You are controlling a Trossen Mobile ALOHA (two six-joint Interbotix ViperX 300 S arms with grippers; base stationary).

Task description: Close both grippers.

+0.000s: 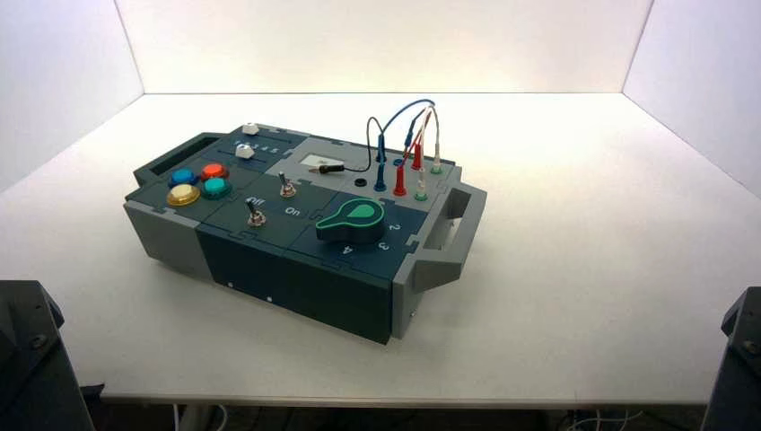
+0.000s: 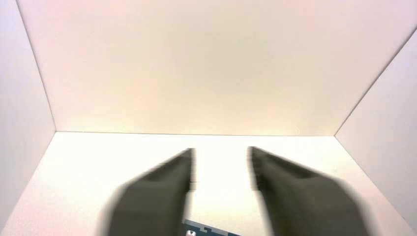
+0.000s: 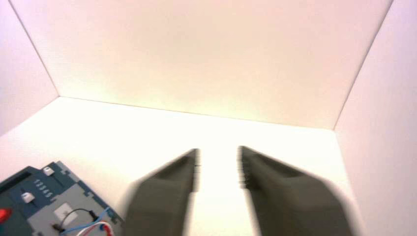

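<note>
My left gripper [image 2: 221, 164] is open and empty, its two dark fingers apart with the white table showing between them. My right gripper [image 3: 218, 164] is open and empty too, its gap a little narrower. Both arms are parked at the near corners of the table, the left arm [image 1: 27, 359] at the bottom left and the right arm [image 1: 740, 359] at the bottom right. The box [image 1: 296, 260] stands turned on the table between them, untouched. A corner of it shows in the left wrist view [image 2: 206, 231] and in the right wrist view [image 3: 44, 196].
The box bears four coloured buttons [image 1: 199, 181] at its left, two toggle switches [image 1: 257, 215], a green knob [image 1: 352, 222], white slider caps [image 1: 242, 151] and coloured wires [image 1: 413, 144] plugged in at the back right. White walls enclose the table.
</note>
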